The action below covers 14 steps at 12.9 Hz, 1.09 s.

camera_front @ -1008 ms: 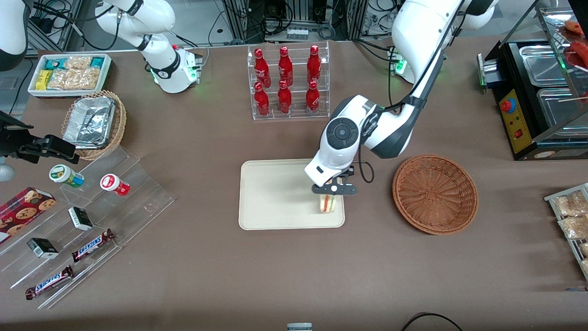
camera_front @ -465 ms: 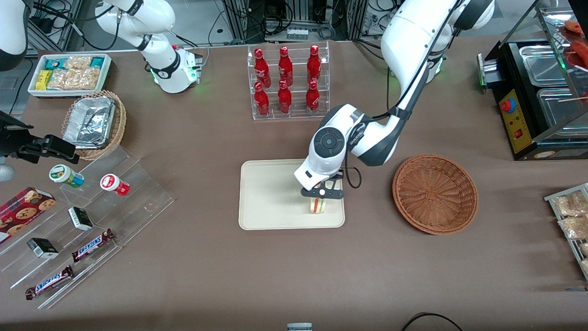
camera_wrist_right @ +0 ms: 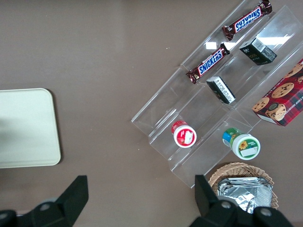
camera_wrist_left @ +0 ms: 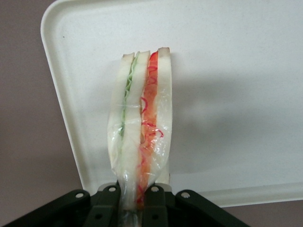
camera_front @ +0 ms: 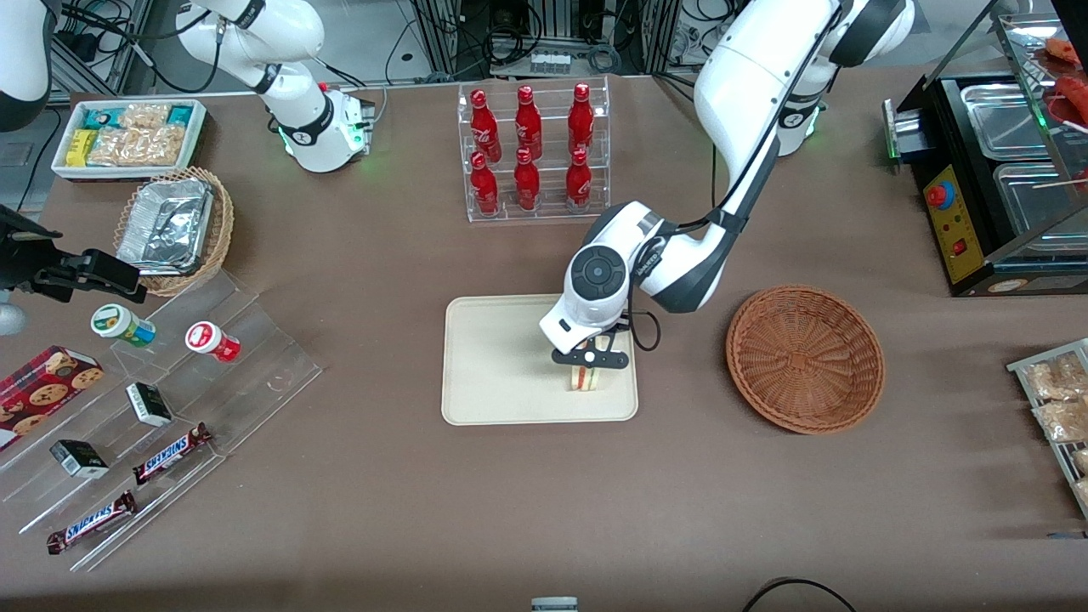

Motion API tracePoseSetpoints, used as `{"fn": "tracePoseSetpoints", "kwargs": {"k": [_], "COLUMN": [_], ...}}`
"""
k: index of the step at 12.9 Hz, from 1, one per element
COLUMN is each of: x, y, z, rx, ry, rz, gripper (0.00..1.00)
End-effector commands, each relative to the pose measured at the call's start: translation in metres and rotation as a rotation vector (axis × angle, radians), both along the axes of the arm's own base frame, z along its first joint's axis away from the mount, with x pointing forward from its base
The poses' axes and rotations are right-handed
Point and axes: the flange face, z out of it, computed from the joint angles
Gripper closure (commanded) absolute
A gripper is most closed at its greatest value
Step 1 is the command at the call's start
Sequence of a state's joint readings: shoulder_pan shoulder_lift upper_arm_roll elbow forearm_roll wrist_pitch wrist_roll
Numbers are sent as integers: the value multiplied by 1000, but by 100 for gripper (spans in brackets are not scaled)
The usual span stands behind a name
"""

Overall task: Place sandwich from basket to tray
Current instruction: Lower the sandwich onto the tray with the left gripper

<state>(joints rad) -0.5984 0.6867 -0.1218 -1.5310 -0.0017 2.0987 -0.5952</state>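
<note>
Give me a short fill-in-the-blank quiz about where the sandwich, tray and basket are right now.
1. The gripper is shut on the ____.
2. The sandwich hangs over the cream-white ____.
3. The reddish-brown woven basket now holds ____.
4. The tray lies nearer to the front camera than the rack of red ____.

Missing words: sandwich; tray; nothing; bottles

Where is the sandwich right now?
The sandwich is over the tray, pinched in the gripper, near the tray's basket end.
</note>
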Motion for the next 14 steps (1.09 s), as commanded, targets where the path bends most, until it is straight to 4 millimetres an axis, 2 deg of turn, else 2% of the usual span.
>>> {"fn": "tracePoseSetpoints", "kwargs": {"k": [1,3,4,5,6,7,11,14], "x": [-1,-6,-4,-5,-4,-4,2,17], "y": [-14,-21,-22,-21,-22,-22,-15,0], "z": [-4,-10,-8,-9,-8,-6,1,25], "rx": [-6,-4,-8,-4,-4,-9,-2,-15], "ry": [-5,-6,-8,-9,-11,-10,-18,-42], "rz": [-14,-22,-12,-8,-4,1,10,37], "gripper": [100,100,74,37,7,0,0,0]}}
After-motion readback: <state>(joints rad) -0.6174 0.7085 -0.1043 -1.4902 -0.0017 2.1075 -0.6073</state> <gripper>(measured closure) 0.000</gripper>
